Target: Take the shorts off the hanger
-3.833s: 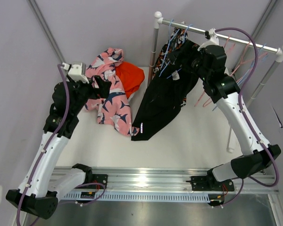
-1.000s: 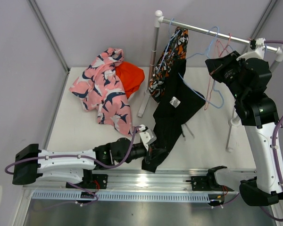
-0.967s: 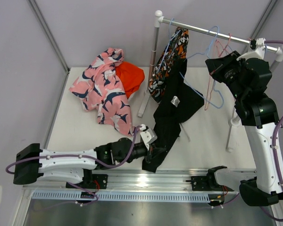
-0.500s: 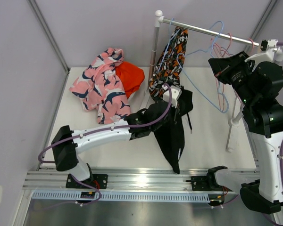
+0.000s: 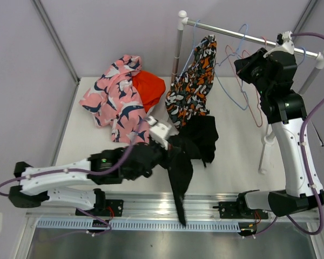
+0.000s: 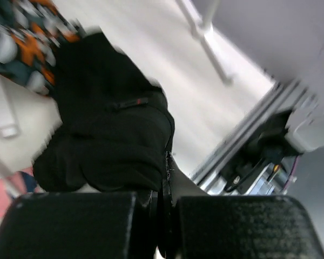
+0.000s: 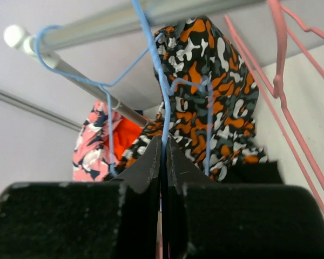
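"Top external view: which way do the black shorts (image 5: 179,181) run?" (Student)

"Their long axis runs far to near. The bunched end lies on the table (image 5: 235,156) close to the foot of the rack post (image 5: 177,59). The narrow end tapers toward the arm bases, and its tip crosses the mounting track (image 5: 151,208) at the near edge. Whether that narrow end rests or hangs cannot be told. The left gripper (image 5: 170,152) meets the cloth near the bunched end."

"And the pincer itself?" (Student)

"Left wrist view: both pads are pressed together on a fold of the black cloth, which fills much of the frame beyond them."

"The right side?" (Student)

"Right wrist view: the right gripper (image 7: 163,143) pinches the thin wire of a blue hanger (image 7: 157,65) that hooks over the rack bar (image 5: 213,28). Beyond it the patterned shorts (image 7: 205,91) hang lengthwise downward, upper end at the bar and lower end just above the black bunch. The pink shorts (image 5: 116,105) and the orange-red shorts (image 5: 148,86) lie heaped at the table's far left, well apart from the right gripper."
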Motion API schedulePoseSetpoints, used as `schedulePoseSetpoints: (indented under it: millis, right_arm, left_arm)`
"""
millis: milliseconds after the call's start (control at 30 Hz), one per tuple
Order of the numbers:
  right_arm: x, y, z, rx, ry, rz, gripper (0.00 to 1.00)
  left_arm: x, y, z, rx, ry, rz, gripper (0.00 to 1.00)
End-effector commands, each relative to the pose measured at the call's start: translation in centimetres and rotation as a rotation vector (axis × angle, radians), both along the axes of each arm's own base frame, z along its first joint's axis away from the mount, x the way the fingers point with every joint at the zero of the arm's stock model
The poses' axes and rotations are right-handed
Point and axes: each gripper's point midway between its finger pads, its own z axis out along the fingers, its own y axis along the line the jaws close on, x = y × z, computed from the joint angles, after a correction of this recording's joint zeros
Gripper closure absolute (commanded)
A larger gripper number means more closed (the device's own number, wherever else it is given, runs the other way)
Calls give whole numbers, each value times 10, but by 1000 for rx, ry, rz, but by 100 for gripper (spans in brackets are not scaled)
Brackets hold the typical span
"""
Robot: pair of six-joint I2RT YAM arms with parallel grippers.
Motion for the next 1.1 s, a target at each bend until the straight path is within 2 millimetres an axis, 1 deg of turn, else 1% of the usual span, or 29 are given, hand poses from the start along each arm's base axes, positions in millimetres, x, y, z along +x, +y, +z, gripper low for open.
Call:
schedulePoseSetpoints:
  millis: [0, 33, 67, 133, 167, 200, 233, 267, 300, 333, 367, 400, 433, 467, 500, 533, 567, 600, 633, 667, 700, 767, 833, 867, 933, 967, 1000, 1033, 1067]
  right_arm:
    - [3, -11, 20, -2, -83, -42, 100]
    - [3, -12, 17, 2, -79, -43, 100]
    - [-1, -11, 11, 6, -70, -38, 100]
    - [-4, -13, 6, 11, -71, -38, 100]
    - [-7, -12, 3, 11, -67, -33, 100]
    - [-10, -13, -6, 9, -50, -33, 100]
    - [-12, -13, -10, 7, -43, -32, 100]
    - [-14, -13, -14, 6, -35, -27, 100]
    - [-19, -14, -20, 4, -26, -26, 100]
    - [-22, -13, -23, 4, -23, -20, 95]
    - [-24, -13, -26, -1, -17, -15, 85]
    - [-28, -14, -32, -1, -8, -15, 70]
    - [-29, -13, -36, -3, -2, -6, 31]
    - [-31, -11, -40, -3, 4, 5, 20]
    - [-32, -12, -44, 0, 12, 3, 14]
    - [-35, -11, -55, 5, 30, 8, 7]
    - [-35, -9, -59, 10, 32, 17, 5]
    - [-36, -8, -65, 17, 41, 19, 5]
    - [-40, -8, -68, 26, 42, 23, 4]
    - [-39, -5, -81, 35, 66, 36, 4]
    - [-41, -3, -85, 38, 73, 44, 4]
    - [-44, -1, -101, 37, 100, 60, 4]
    - [-45, -2, -110, 29, 113, 59, 4]
    - [-47, -2, -110, 26, 108, 60, 4]
    - [-45, -3, -111, 16, 105, 57, 3]
    - [-44, -2, -109, 14, 97, 62, 2]
    - [-41, -1, -104, 15, 86, 63, 1]
    - [-41, 3, -100, 19, 73, 89, 1]
    - [-41, 9, -91, 26, 45, 119, 0]
  left_arm:
    - [19, 47, 59, -93, -71, 144, 100]
    - [25, 58, 80, -104, -120, 167, 100]
    - [37, 71, 87, -98, -142, 216, 100]
    - [54, 88, 101, -85, -182, 255, 100]
    - [72, 104, 122, -120, -199, 301, 100]
    - [82, 110, 126, -119, -208, 314, 100]
    - [92, 119, 141, -130, -235, 330, 100]
    - [113, 141, 159, -143, -265, 407, 100]
    - [120, 142, 164, -136, -278, 391, 100]
    - [135, 146, 179, -124, -307, 414, 100]
    - [158, 165, 186, -104, -322, 490, 100]
    - [156, 173, 234, -176, -389, 473, 100]
    - [190, 164, 224, -121, -370, 487, 100]
    - [219, 183, 227, -96, -370, 555, 100]
    - [205, 197, 309, -227, -507, 544, 100]
    - [271, 179, 267, -140, -403, 557, 100]
    - [307, 196, 258, -129, -376, 606, 100]
    - [280, 213, 341, -294, -550, 597, 100]
    - [310, 196, 316, -330, -464, 517, 100]
    - [343, 207, 306, -371, -472, 526, 100]
    - [353, 210, 301, -409, -462, 519, 100]
    - [404, 208, 241, -383, -348, 546, 100]
    - [430, 197, 198, -355, -233, 531, 100]
    - [430, 183, 194, -363, -209, 468, 100]
    - [443, 168, 142, -314, -94, 446, 100]
    - [443, 153, 107, -272, -28, 438, 100]
    - [444, 144, 77, -246, 1, 428, 100]
    - [428, 141, 96, -246, -53, 407, 100]
    - [419, 128, 68, -219, -14, 394, 100]
